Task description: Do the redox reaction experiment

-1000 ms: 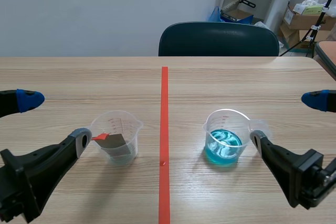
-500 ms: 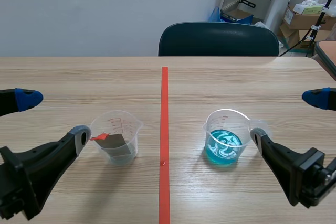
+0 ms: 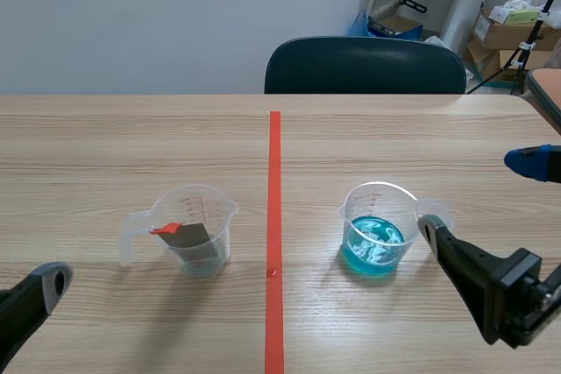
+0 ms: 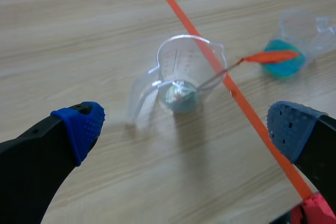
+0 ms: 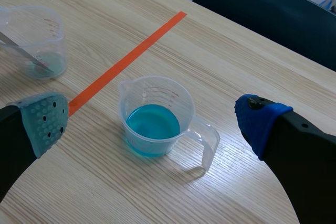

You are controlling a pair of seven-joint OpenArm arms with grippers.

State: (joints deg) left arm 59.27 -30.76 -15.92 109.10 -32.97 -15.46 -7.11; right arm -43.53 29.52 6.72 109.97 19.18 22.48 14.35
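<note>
Scene: strip beaker (image 3: 195, 225) sits left-centre, left of tape line (image 3: 274, 216). Grey strip (image 3: 191, 238) stands slanted inside, red tab at its upper end by the rim. Blue beaker (image 3: 377, 229) sits right-centre. R gripper (image 3: 478, 197), lower right, is spread wide and empty, near finger just beside blue beaker. L arm: only one finger (image 3: 39, 291) shows, bottom-left corner, well apart from strip beaker.

L wrist: L gripper (image 4: 186, 129) is spread wide, nothing held. Strip beaker lies straight ahead, centred btwn fingers.

R wrist: blue beaker lies just ahead btwn fingers.

Prob. R arm takes blue beaker, being nearer.
</note>
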